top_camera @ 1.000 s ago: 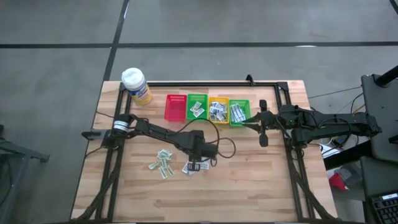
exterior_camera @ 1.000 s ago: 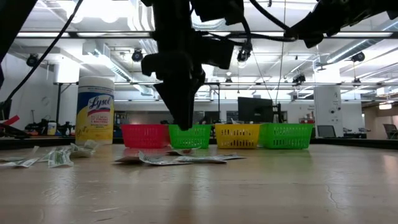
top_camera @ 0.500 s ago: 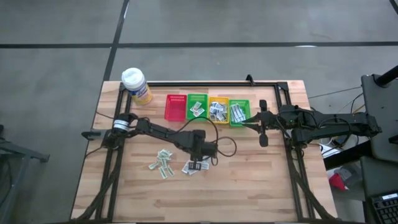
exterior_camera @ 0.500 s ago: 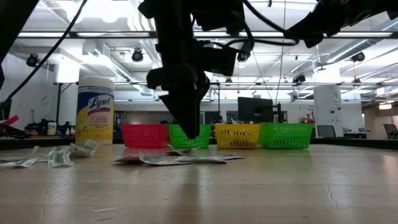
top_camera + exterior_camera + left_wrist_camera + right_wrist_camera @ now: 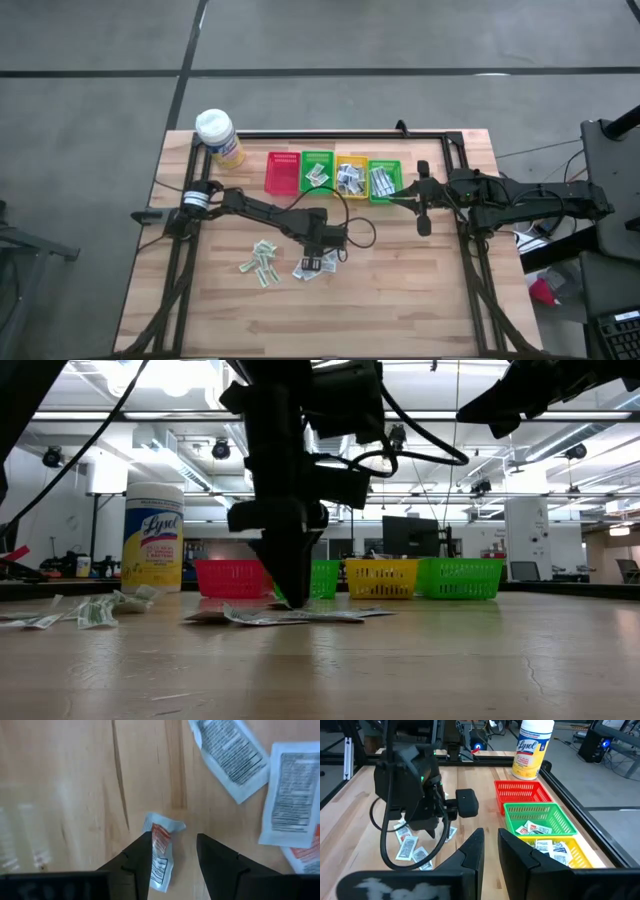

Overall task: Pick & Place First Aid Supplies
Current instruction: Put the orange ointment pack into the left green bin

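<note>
Now my left gripper [image 5: 172, 854] has dropped lower to the counter [image 5: 400, 290], jaws parted, straddling one packet [image 5: 161, 851] from the loose cluster [image 5: 318, 268]; grasp looks next. Neighbouring packets [image 5: 230, 755] crowd close. Right gripper [image 5: 421, 213] waits near the baskets [image 5: 335, 173], jaws nearly closed, empty.

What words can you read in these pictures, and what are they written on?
"Lysol": on the yellow bottle standing at the table's back corner beside the red basket; it reads the same in the right wrist view.
The packets on the table carry lines of black print, too small to read.
No other words can be read.
</note>
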